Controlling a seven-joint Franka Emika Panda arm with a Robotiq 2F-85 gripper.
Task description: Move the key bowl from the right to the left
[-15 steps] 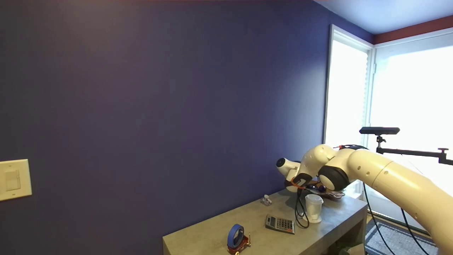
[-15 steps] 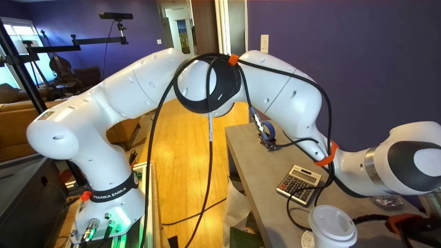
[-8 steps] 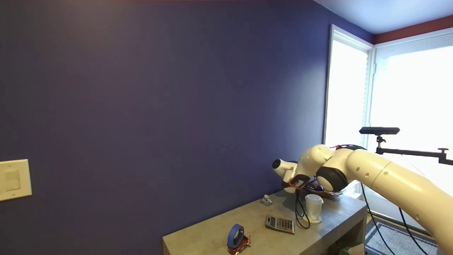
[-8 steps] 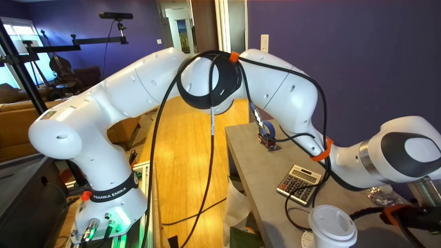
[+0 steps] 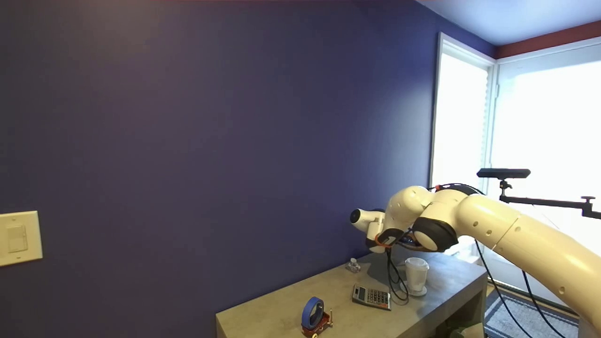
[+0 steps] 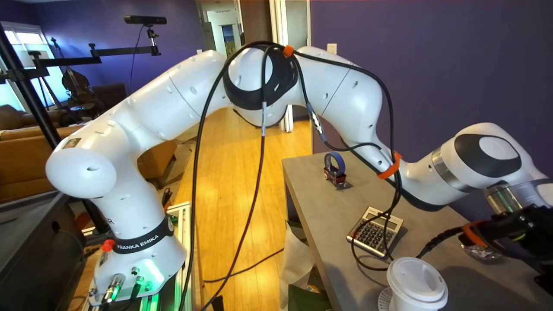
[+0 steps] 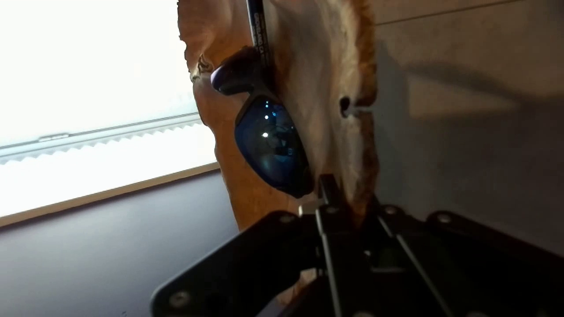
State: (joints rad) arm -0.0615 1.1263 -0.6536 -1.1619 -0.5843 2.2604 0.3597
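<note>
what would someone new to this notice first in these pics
Probably the white arm, arching across most of an exterior view. Next, the glossy blue-lensed sunglasses in the wooden bowl, whose rim the end effector grips in the wrist view. The purple wall also stands out, filling much of an exterior view.

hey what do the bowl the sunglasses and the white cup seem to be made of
Bowl: probably wood with a smooth finish, from its brown streaks and ragged edge. Sunglasses: plastic or glass, glossy and mirrored, from the bright blue reflections. White cup: smooth, evenly white; maybe plastic or ceramic, can't tell.
</note>
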